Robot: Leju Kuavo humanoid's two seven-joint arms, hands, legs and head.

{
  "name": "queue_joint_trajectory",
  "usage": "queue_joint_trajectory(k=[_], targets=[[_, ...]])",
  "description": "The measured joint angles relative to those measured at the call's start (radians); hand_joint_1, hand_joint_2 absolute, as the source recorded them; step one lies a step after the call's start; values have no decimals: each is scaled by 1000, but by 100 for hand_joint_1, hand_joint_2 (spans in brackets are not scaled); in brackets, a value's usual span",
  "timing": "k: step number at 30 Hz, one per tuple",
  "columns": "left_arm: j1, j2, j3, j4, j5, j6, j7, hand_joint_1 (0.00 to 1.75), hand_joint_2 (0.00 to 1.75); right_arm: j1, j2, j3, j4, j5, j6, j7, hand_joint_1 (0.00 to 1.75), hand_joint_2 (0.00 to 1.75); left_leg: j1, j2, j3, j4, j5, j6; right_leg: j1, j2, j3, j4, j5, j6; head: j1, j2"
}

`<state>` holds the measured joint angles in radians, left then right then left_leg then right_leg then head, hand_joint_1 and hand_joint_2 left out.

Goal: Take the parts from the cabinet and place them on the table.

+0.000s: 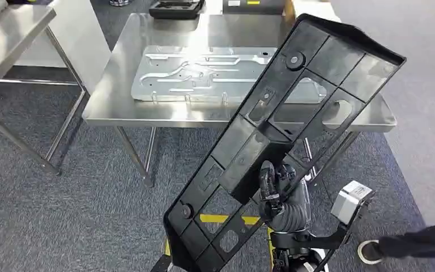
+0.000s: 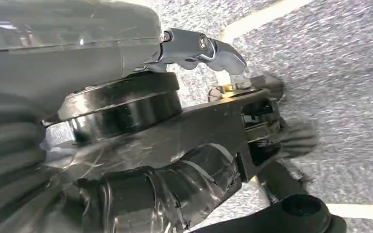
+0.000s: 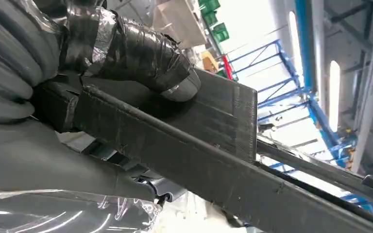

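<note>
The right hand (image 1: 277,190) grips a black panel (image 1: 294,130), tilted above the floor at the table's (image 1: 119,107) near edge, carrying it in; next, lift it over beside the metal plate (image 1: 204,73). The left hand's (image 2: 141,160) fingers curl on nothing.

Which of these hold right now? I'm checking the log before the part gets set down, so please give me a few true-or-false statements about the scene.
1. The right hand holds the long black plastic panel with cut-outs. True.
2. The black panel lies flat on the stainless steel table. False: it is held tilted in the air in front of the table.
3. A stamped silver sheet-metal plate lies on the table. True.
4. The floor under the table is bare wood. False: it is grey carpet with yellow tape marks.
5. The left hand grips the panel too. False: it holds nothing that shows.
</note>
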<state>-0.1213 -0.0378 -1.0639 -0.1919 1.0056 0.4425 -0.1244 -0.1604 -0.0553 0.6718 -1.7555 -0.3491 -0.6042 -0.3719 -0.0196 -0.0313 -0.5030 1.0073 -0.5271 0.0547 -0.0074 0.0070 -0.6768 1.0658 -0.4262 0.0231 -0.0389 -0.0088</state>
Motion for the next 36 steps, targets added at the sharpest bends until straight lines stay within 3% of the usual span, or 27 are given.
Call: queue_joint_trajectory(k=[1,2,6,7,8,9,11,12,13,14,15,17,18,19,20,22,24,26,28,29,30,31,32,33,34,35,36], targets=[[1,0,0,0,1,0,0,0,175,-1,0,0,2,0,3,-1,175,175,-5,-2,18,15,-15,-6,5,1,-11,-17,20,-5,-1,0],[0,0,0,0,1,0,0,0,175,-3,0,1,3,-1,5,2,175,175,-6,-4,11,5,-19,-10,7,0,3,-11,16,-9,0,0],[-1,0,0,0,1,0,0,0,175,-2,0,1,3,-1,5,2,175,175,-6,-4,7,6,-22,-12,8,1,2,-14,21,-10,-1,0],[-3,0,0,0,0,0,0,0,175,-2,0,2,3,-3,7,2,175,175,-5,-4,26,10,-18,-18,5,3,5,-21,24,-20,-6,0],[-2,0,0,0,1,0,0,0,175,-6,0,5,3,-3,8,2,175,175,-5,-4,25,12,-15,-22,6,1,8,-24,23,-23,-5,0],[-5,1,0,0,0,0,1,0,175,-10,8,14,4,-5,10,2,175,175,-4,7,-36,132,-17,-37,-2,0,50,-43,10,-41,-13,0],[-9,1,0,0,0,0,0,0,175,-11,8,16,4,-7,10,2,175,175,-2,8,-126,265,-78,-50,-3,-3,72,-46,-8,-43,-11,0],[-10,2,0,0,0,0,-2,0,175,-11,8,17,6,-8,10,2,175,175,-1,8,-157,299,-115,-54,-3,-3,83,-46,-18,-43,-11,0],[-14,2,0,0,0,0,-2,0,175,-11,8,18,8,-8,10,2,175,175,0,8,-173,299,-133,-56,-3,-3,97,-46,-28,-42,-11,0],[-14,2,0,0,0,0,-2,0,175,-11,8,21,10,-8,10,2,175,175,2,8,-171,263,-120,-56,-3,-1,114,-46,-40,-42,-11,0],[-13,3,0,0,0,0,-2,0,175,-11,8,24,11,-10,10,2,175,175,3,8,-160,204,-78,-56,-3,0,131,-45,-51,-40,-11,0],[-9,4,0,0,0,0,-2,0,175,-11,8,28,12,-13,10,2,175,175,9,9,-135,58,81,-58,-2,0,155,-46,-75,-33,-11,0],[-8,5,0,0,0,0,-3,0,175,-13,8,30,13,-13,10,2,175,175,4,11,-144,29,93,-51,2,2,166,-33,-87,-27,-10,0],[-9,5,0,0,2,0,-3,0,175,-15,9,32,14,-14,11,1,175,175,2,12,-131,38,68,-38,3,5,162,-36,-99,-19,-12,0],[-10,4,0,0,1,0,-5,0,175,-14,9,33,16,-16,11,3,175,175,2,10,-129,33,91,-29,2,4,171,-34,-103,-13,-11,0],[-10,4,0,0,3,0,-5,0,175,-17,9,33,16,-18,11,1,175,175,4,8,-113,28,85,-15,4,4,178,-25,-108,-7,-11,0],[-9,4,0,0,5,0,-5,0,175,-19,9,33,17,-21,11,0,175,175,5,10,-96,23,75,-3,1,1,144,46,-126,1,-8,0],[-8,4,0,0,7,0,-5,0,175,-18,9,33,18,-23,11,0,175,175,3,10,-87,23,61,4,1,1,41,198,-178,7,-10,0],[-5,3,0,0,7,0,-5,0,175,-17,9,33,21,-25,11,0,175,175,1,9,-70,24,43,6,2,1,-30,263,-201,6,-9,0],[-4,3,0,0,8,0,-5,0,175,-17,9,33,21,-25,11,0,175,175,0,7,-56,24,34,6,3,1,-38,242,-183,3,-9,0],[-3,3,0,0,8,0,-5,0,175,-17,9,33,21,-25,11,0,175,175,0,6,-37,24,20,5,8,1,-31,185,-139,-3,-9,0],[-4,1,0,0,8,0,-5,0,175,-17,9,33,21,-25,11,0,175,175,-1,6,-16,24,6,4,13,1,-14,107,-73,-13,-8,0],[-1,0,0,0,8,0,-5,0,175,-17,9,33,21,-25,11,0,175,175,0,6,-17,19,-8,2,21,-1,-2,26,15,-25,-8,0],[-1,-2,0,0,8,0,-4,0,175,-16,8,33,23,-25,12,0,175,175,-3,5,9,26,-16,-2,28,-1,-10,4,25,-31,-7,0],[-1,-2,0,0,8,1,-4,0,175,-18,8,33,24,-26,12,1,175,175,-4,4,2,19,-21,-9,29,0,-1,-10,7,-35,-6,0],[-3,-2,0,0,7,1,-4,0,175,-18,8,33,24,-26,12,0,175,175,-3,5,-3,9,-25,-14,28,-2,4,-11,23,-40,-11,0],[-3,-2,0,0,8,1,-4,0,175,-18,8,33,24,-26,12,0,175,175,-4,7,9,20,-16,-17,27,-1,8,-22,18,-46,-7,0]])
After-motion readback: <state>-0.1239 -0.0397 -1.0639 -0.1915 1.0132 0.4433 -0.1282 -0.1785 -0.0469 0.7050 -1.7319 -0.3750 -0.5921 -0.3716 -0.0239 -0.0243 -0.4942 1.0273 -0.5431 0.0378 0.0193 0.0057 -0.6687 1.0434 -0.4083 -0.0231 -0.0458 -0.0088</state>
